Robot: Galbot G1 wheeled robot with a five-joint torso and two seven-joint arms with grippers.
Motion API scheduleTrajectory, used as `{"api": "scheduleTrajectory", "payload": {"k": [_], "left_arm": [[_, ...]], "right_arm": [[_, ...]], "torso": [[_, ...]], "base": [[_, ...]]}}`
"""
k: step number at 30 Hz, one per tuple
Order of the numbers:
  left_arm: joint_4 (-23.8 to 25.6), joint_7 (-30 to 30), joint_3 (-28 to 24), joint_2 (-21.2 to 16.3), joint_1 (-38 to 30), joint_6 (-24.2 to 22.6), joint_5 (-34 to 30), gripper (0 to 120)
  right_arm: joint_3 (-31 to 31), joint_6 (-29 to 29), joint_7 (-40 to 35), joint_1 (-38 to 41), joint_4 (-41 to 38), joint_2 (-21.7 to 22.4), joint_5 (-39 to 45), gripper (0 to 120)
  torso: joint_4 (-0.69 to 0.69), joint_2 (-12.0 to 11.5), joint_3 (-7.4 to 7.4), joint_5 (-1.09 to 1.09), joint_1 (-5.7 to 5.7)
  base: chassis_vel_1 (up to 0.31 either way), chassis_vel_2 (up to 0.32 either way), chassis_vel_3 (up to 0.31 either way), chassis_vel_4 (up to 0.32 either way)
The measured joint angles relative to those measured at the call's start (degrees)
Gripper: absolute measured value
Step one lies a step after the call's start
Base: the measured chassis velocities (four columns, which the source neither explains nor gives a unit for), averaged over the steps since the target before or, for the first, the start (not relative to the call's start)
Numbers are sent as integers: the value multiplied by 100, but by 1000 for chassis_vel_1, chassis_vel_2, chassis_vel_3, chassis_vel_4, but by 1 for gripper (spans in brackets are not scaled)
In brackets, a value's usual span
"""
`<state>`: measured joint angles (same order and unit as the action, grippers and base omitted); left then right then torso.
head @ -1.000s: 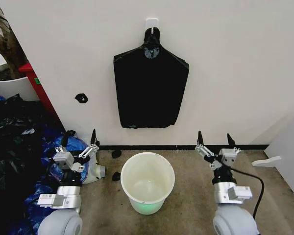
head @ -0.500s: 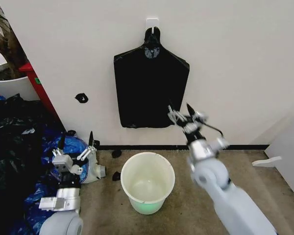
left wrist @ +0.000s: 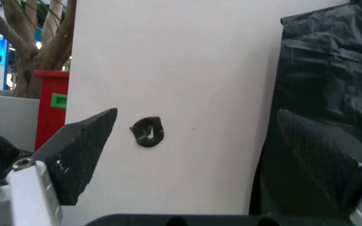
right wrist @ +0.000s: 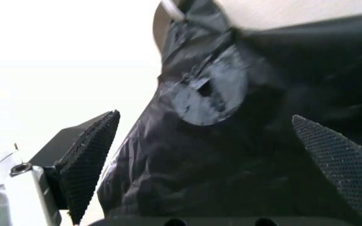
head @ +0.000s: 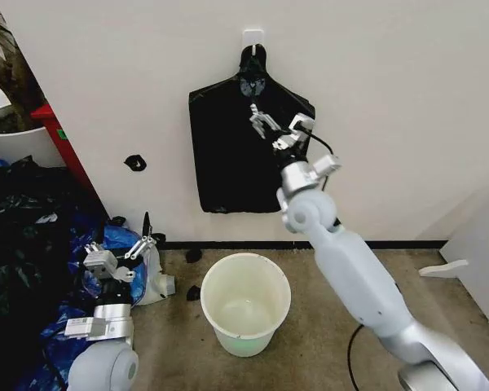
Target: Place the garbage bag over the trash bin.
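The garbage bag is black, crinkled plastic hanging flat on the wall from a white hook, with its neck bunched at the hook. My right gripper is raised to the bag's upper part, just below the neck. In the right wrist view this gripper is open, with the bag between and just beyond its fingers. The trash bin, a round white bucket, stands on the floor under the bag. My left gripper is open and low, left of the bin; it faces the wall.
A heap of black and blue bags fills the floor at the left, in front of a white plant pot and a red post. Black scraps lie by the skirting. A pale panel stands at the right.
My right arm swung up from beside the bin to the hanging bag's upper part, its gripper staying open. The left gripper stayed low and shifted slightly.
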<state>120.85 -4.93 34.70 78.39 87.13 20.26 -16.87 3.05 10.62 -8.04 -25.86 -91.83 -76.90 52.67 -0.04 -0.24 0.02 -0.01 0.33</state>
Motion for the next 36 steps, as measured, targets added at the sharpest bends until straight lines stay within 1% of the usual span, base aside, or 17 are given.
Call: {"api": "scheduleTrajectory", "payload": {"k": [3,7,10,11,12,13,14,19,20,21,25,26,27,28,30,33,36], "left_arm": [[-19,-23,9,2,-14,-3,-8,100],[-19,-39,16,2,-17,-5,-27,100],[-19,-45,19,2,-16,-6,-29,100],[-23,-49,20,6,-14,-6,-28,100],[-24,-53,20,12,-14,-7,-24,100],[-24,-53,20,12,-14,-7,-24,100],[-23,-55,18,16,-14,-7,-19,100],[-14,-59,-8,38,-6,-12,21,100],[-14,-59,-8,38,-6,-12,21,100],[-14,-59,-10,41,-6,-12,28,100],[-17,-63,-22,48,-2,-13,55,100],[-17,-63,-22,48,-2,-13,55,100],[-20,-65,-27,49,-2,-13,65,100],[-24,-66,-30,49,-3,-13,70,100],[-40,-73,-32,48,-14,-13,76,100],[-73,-82,-33,45,-23,-11,85,100],[-92,-91,-34,37,-26,-4,92,100]], "right_arm": [[56,4,35,182,218,-143,-46,100],[60,22,83,302,344,-202,-58,97],[58,45,143,381,412,-207,-58,88],[50,53,166,430,434,-200,-55,80],[43,54,172,456,445,-198,-50,76],[43,54,172,456,445,-198,-50,76],[34,56,177,476,449,-197,-45,73],[-40,80,245,535,450,-171,-37,52],[-40,80,245,535,450,-171,-37,52],[-50,82,250,537,450,-161,-37,49],[-84,88,268,536,459,-140,-56,30],[-84,88,268,536,459,-140,-56,30],[-95,93,282,526,460,-135,-68,25],[-102,99,302,512,460,-130,-72,24],[-106,124,370,487,460,-109,-74,12],[-108,164,486,457,470,-78,-74,2],[-109,192,541,426,468,-60,-75,0]], "torso": [[2,0,0,0,0],[2,0,-1,1,-1],[1,0,0,2,-1],[1,0,-1,2,-1],[1,0,-1,2,-1],[1,0,-1,2,-1],[1,0,0,2,-1],[1,0,-1,2,-1],[1,0,-1,2,-1],[1,0,-1,2,-1],[1,1,-1,3,-1],[1,1,-1,3,-1],[2,1,-1,2,-1],[2,1,-1,2,-1],[1,1,-1,2,-1],[1,1,-1,2,-1],[2,1,-1,2,-1]], "base": [[0,0,0,0],[0,0,0,0],[0,0,0,0],[0,0,0,0],[0,0,0,0],[0,0,0,0],[0,0,0,0],[0,0,0,0],[0,0,0,0],[0,0,0,0],[0,0,0,0],[0,0,0,0],[0,0,0,0],[0,0,0,0],[0,0,0,0],[0,0,0,0],[0,0,0,0]]}}
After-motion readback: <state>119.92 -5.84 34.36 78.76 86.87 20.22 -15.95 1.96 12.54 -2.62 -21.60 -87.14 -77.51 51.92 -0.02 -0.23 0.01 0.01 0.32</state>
